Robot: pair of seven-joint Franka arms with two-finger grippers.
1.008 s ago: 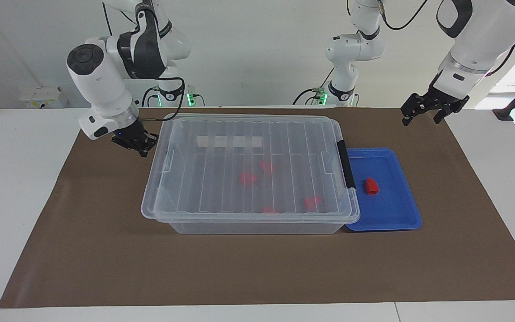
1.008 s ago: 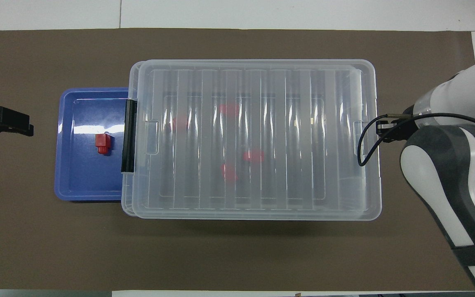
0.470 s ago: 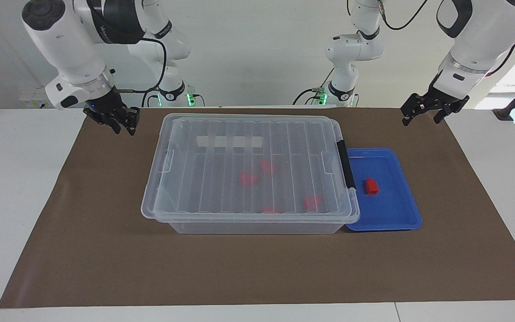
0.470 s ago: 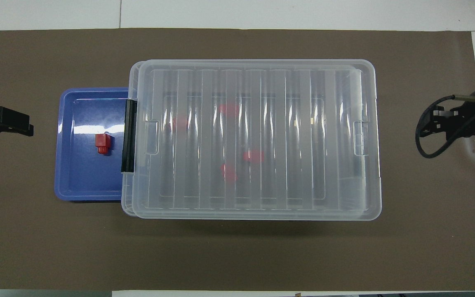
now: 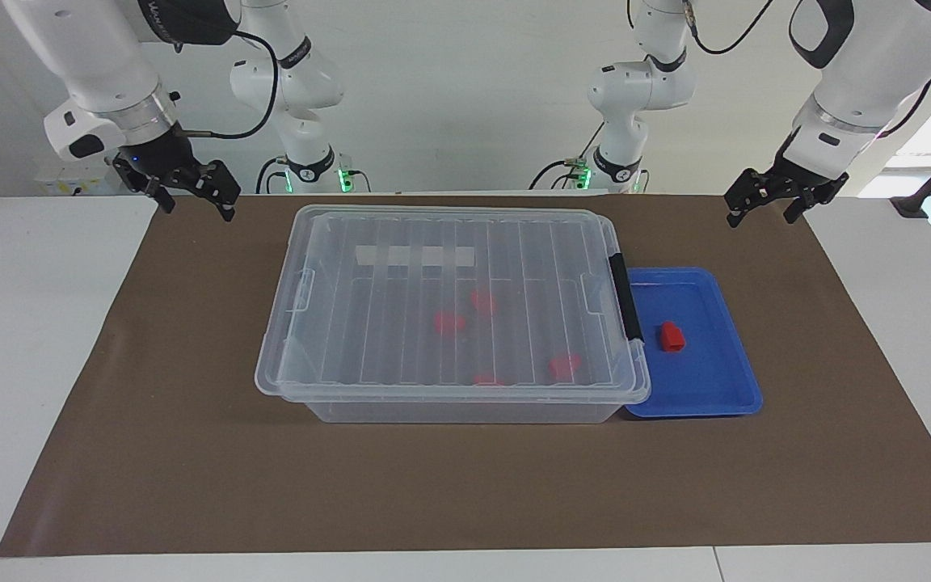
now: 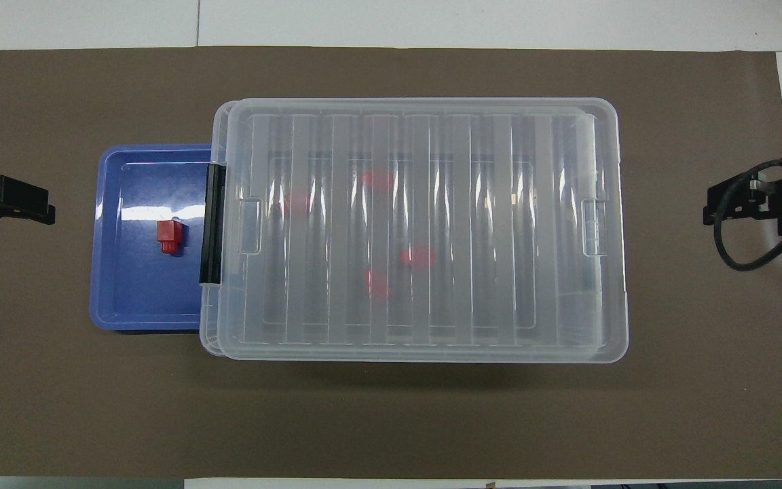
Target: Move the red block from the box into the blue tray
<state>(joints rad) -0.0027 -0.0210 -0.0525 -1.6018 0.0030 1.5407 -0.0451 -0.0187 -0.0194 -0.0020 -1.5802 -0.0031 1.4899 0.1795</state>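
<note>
Through the ribbed lid of the box (image 5: 449, 303), the red pieces inside (image 5: 449, 322) show only as blurred smudges, their shapes unreadable. The red block (image 5: 671, 336), small and oblong with a narrower stepped end, lies in the blue tray (image 5: 724, 388), which touches the box's latch end and is partly covered by its lid. The left gripper (image 5: 764, 208) hangs over the mat's left edge, fingers spread and empty. The right gripper (image 5: 197, 198) hangs over the mat's right edge, fingers apart, holding nothing.
</note>
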